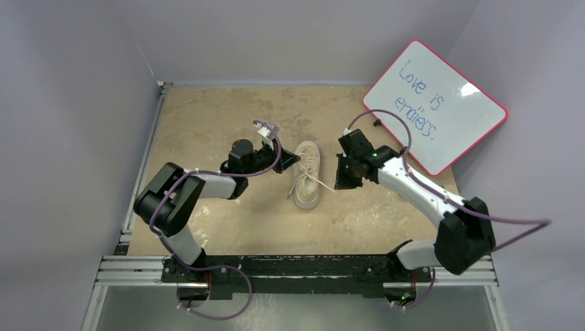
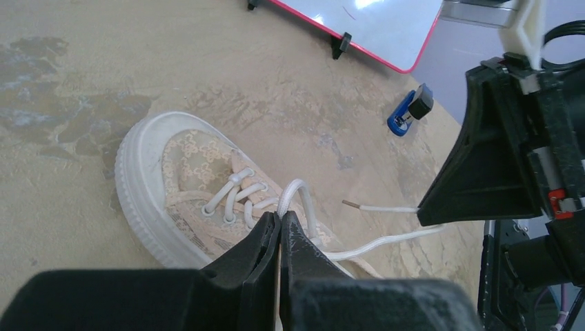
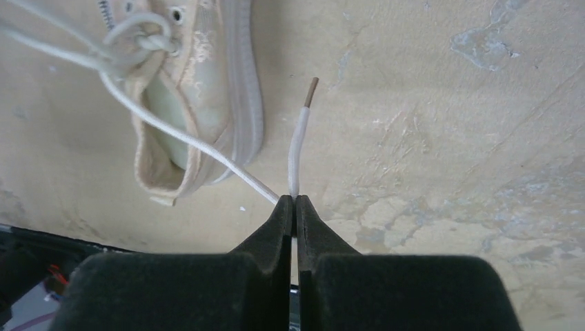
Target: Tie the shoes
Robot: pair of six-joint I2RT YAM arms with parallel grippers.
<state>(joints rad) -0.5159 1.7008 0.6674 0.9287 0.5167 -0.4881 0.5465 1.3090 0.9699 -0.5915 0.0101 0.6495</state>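
Observation:
A cream low-top sneaker (image 1: pixel 308 175) lies on the tan table, toe away from the arm bases. It also shows in the left wrist view (image 2: pixel 186 179) and the right wrist view (image 3: pixel 207 89). My left gripper (image 1: pixel 284 157) (image 2: pixel 281 215) is shut on a loop of cream lace (image 2: pixel 303 196) just above the eyelets. My right gripper (image 1: pixel 343 181) (image 3: pixel 294 198) is shut on the other lace (image 3: pixel 298 141) near its brown tip, to the right of the shoe; the lace runs taut back to a knot at the shoe's throat (image 3: pixel 148 41).
A pink-framed whiteboard (image 1: pixel 434 105) with handwriting leans at the back right. A small blue-and-black stapler (image 2: pixel 409 112) lies on the table near it. The table's metal rail (image 1: pixel 296 269) runs along the near edge.

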